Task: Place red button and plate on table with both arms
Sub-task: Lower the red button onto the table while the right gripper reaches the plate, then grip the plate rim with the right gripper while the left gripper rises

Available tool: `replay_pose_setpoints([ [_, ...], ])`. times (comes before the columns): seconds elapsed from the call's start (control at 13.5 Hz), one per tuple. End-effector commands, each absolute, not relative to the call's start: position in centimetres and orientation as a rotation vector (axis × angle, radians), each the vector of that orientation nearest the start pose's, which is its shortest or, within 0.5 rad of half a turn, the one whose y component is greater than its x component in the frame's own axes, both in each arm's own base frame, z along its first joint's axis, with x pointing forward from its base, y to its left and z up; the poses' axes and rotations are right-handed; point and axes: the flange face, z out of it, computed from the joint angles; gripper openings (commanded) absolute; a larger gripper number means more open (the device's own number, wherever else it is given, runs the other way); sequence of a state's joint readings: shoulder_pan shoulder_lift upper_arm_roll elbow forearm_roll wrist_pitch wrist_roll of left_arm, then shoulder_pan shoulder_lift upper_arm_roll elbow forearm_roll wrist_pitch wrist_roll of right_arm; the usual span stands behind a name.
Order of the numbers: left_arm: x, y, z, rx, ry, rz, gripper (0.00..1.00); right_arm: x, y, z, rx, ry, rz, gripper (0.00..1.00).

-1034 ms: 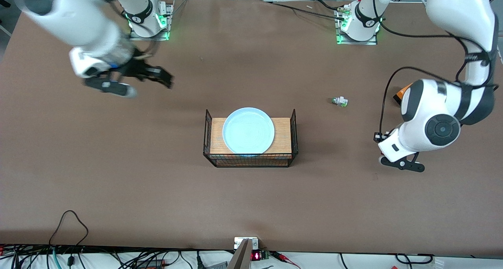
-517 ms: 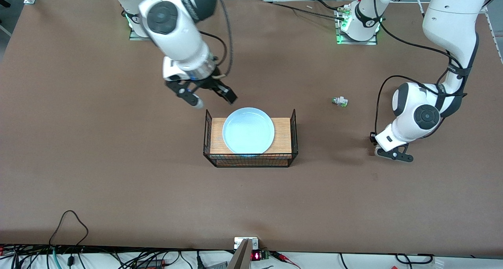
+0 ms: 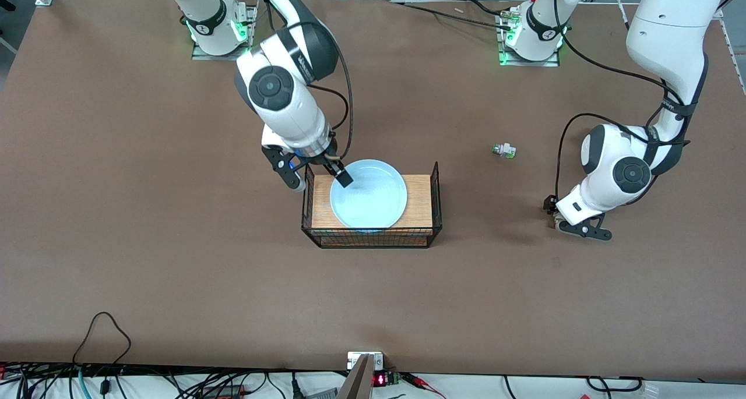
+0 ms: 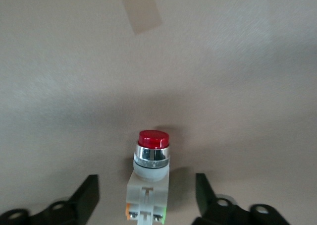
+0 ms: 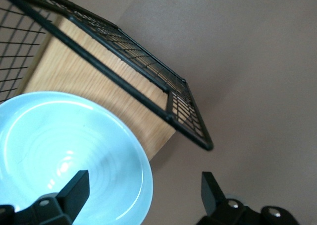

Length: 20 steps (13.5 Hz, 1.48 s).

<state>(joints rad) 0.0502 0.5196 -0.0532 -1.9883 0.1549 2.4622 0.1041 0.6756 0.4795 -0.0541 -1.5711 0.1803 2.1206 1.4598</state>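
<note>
1. Left of centre in the front view, the right gripper (image 3: 315,177) hangs over the basket's edge, its fingers spread apart, one finger over the plate's rim and the other outside the wire wall.
2. At centre, the black wire basket (image 3: 435,196) holds a wooden board (image 3: 418,207), and the pale blue plate (image 3: 368,201) lies on that board.
3. Right of centre, a green-tipped button (image 3: 504,150) lies alone on the table (image 3: 175,259), well apart from the basket.
4. At the right, the left gripper (image 3: 551,212) sits low at the tabletop; its wrist view shows the fingers (image 4: 85,197) apart, with the red button (image 4: 150,178) between them, just set down, red cap pointing away.
</note>
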Motion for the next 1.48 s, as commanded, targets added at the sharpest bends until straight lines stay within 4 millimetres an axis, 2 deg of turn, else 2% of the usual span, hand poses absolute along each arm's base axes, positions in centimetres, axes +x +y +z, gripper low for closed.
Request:
replay_pose_setpoints([
  [0.0,61.4,-1.8,27.0,-3.025,0.386,0.113,1.00,56.4,42.5,36.8,-2.610,1.415,0.096,1.00],
  [0.07,62.5,-3.6,31.7,-3.024,0.402,0.191,1.00,56.4,43.0,36.5,-2.598,1.407,0.082,1.00],
  [0.22,63.3,-5.3,37.5,-3.025,0.419,0.303,1.00,56.5,43.0,35.5,-2.602,1.410,0.082,1.00],
  [0.3,63.4,-6.4,41.1,-3.049,0.418,0.311,1.00,56.4,43.3,35.3,-2.601,1.406,0.080,1.00],
  [0.52,62.9,-8.3,48.4,-3.146,0.417,0.305,1.00,56.2,43.3,34.8,-2.607,1.410,0.085,0.95],
  [0.59,62.0,-8.7,51.0,-3.187,0.389,0.250,1.00,56.1,43.4,34.5,-2.611,1.410,0.088,0.88],
  [0.67,61.3,-8.2,52.8,-3.206,0.284,0.216,1.00,56.0,43.4,34.4,-2.616,1.409,0.088,0.81],
  [0.74,59.9,-7.7,53.9,-3.195,0.183,0.204,1.00,55.9,43.6,34.4,-2.620,1.408,0.091,0.73],
  [0.81,57.6,-7.9,54.4,-3.175,0.121,0.206,1.00,55.9,43.5,34.4,-2.621,1.411,0.093,0.62],
  [0.89,56.4,-7.5,54.5,-3.169,0.098,0.191,1.00,55.9,43.5,34.4,-2.625,1.405,0.094,0.52],
  [1.03,56.1,-5.4,53.6,-3.174,0.076,0.041,1.00,56.1,43.1,34.3,-2.634,1.392,0.095,0.39],
  [1.11,55.5,-5.4,53.1,-3.179,0.072,-0.044,1.00,56.4,42.7,34.5,-2.629,1.400,0.096,0.28],
  [1.18,55.3,-4.8,53.5,-3.177,0.059,-0.120,1.00,56.5,42.6,34.8,-2.630,1.399,0.098,0.20],
  [1.4,54.1,-3.9,54.4,-3.173,0.054,0.002,1.00,56.2,42.7,35.4,-2.676,1.321,0.101,0.10],
])
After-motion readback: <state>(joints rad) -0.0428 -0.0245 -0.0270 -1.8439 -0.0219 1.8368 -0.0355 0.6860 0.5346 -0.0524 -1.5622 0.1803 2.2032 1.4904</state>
